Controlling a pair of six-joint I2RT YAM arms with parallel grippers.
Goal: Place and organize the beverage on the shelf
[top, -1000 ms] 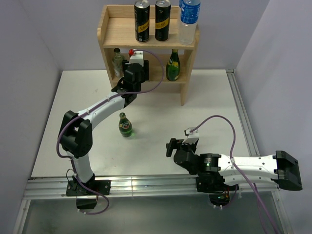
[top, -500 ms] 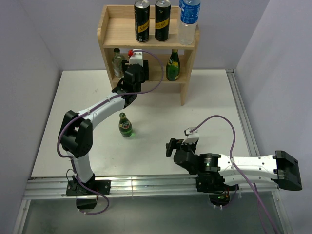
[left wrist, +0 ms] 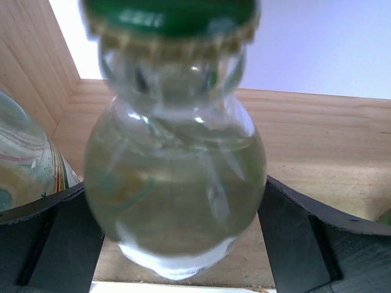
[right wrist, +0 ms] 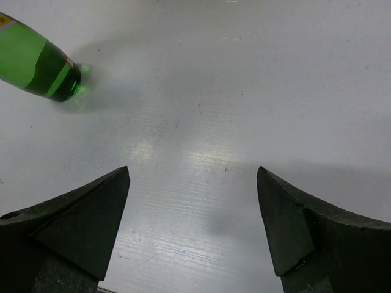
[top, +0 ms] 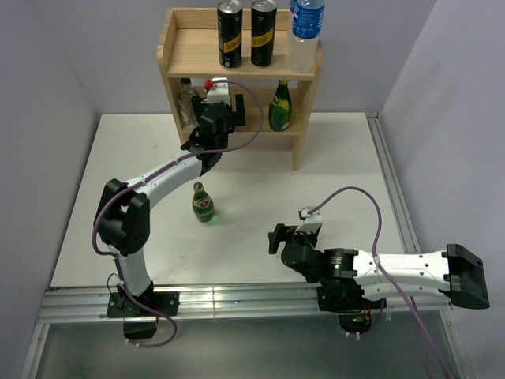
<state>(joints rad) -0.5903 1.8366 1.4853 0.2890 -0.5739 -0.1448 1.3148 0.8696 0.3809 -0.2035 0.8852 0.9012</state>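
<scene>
Shelf [top: 177,59] sits at far edge of counter [top: 331,158]. Left end effector [top: 219,110] at lower board, fingers spread either side of clear bottle [left wrist: 174,177], not pinching it afaict. Right end effector [right wrist: 192,174] apart, empty. Green bottle [top: 203,203] mid-counter, unshelved. Worry: sloppy pull-back, finger clips clear bottle, tips it into neighbour bottle [left wrist: 24,159] just beside.

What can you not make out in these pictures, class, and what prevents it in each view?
- Left wrist view: the clear bottle is a blurred close-up, so whether the left hand touches it is unclear.
- Top view: that hand hides the clear bottle on the shelf.
- Right wrist view: the green bottle is cut off by the left edge.
- Top view: the water bottle is cut off at the top edge, and labels on the cans are too small to read.
</scene>
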